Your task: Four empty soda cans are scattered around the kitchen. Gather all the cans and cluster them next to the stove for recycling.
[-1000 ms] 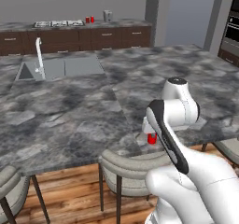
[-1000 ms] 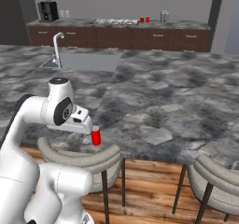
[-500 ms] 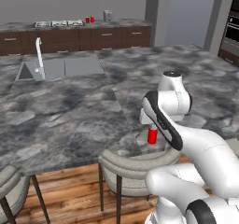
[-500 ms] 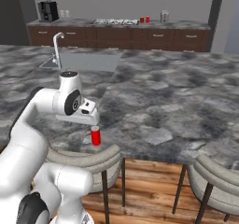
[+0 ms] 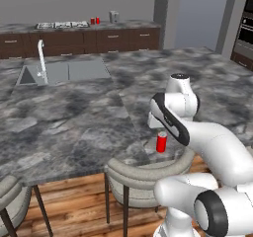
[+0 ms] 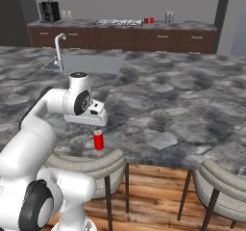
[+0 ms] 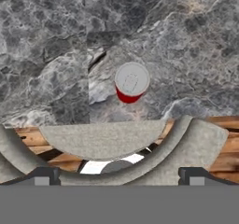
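Standing upright near the front edge of the grey marble island counter (image 5: 74, 117), a red soda can (image 5: 161, 141) is seen at the centre right of the left base view and at the lower left of centre in the right base view (image 6: 98, 140). In the hand view the same can (image 7: 131, 83) is seen from above, slightly above the middle of the frame, with its silver-grey top turned to the camera. The gripper (image 7: 116, 174) is seen at the bottom of the hand view, above the can, with its two dark fingertips (image 7: 44, 175) set wide apart; the jaws are released and nothing is held between them. The can is not touched by the fingers. A round grey stool (image 5: 143, 174) is placed just below the counter edge, under the can, over the wooden floor (image 6: 158, 196).

On the far counter, at the top of both base views, the stove (image 5: 62, 24) is seen, and two more red soda cans (image 5: 95, 20) are standing close together just to its right. A sink (image 5: 66, 72) with a curved faucet (image 5: 42, 59) is set in the island at the upper left. A black coffee machine (image 6: 48, 11) is placed at the upper left of the right base view.
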You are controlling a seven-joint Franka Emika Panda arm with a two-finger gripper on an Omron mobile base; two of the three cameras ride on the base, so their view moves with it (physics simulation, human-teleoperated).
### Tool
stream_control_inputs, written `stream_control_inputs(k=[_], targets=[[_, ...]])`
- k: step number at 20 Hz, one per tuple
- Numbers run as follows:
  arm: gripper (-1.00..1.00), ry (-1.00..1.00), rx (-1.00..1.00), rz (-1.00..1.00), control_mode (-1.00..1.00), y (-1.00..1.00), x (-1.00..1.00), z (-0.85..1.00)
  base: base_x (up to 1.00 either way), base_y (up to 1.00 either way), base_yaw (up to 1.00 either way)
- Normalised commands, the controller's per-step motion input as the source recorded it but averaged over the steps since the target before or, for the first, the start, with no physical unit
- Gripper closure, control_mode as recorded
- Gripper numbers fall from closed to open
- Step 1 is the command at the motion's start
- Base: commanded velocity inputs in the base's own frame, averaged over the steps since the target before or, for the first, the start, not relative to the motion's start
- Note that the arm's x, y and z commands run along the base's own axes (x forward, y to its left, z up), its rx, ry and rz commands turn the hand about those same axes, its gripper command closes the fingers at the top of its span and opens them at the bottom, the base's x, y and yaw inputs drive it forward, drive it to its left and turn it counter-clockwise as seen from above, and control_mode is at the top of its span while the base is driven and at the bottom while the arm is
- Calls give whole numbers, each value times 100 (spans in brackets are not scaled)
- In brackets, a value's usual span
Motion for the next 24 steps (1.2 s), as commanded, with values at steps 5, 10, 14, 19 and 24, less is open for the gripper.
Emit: stream_control_inputs(k=[5,10,14,19,24], targets=[[-100,0,0,0,-100,-4,34,-27,0,0,0],[-100,0,0,0,-100,0,43,-35,0,0,0],[-100,0,0,0,-100,-1,39,-39,0,0,0],[-100,0,0,0,-100,-1,34,-35,0,0,0],[-100,0,0,0,-100,-2,12,-10,0,0,0]])
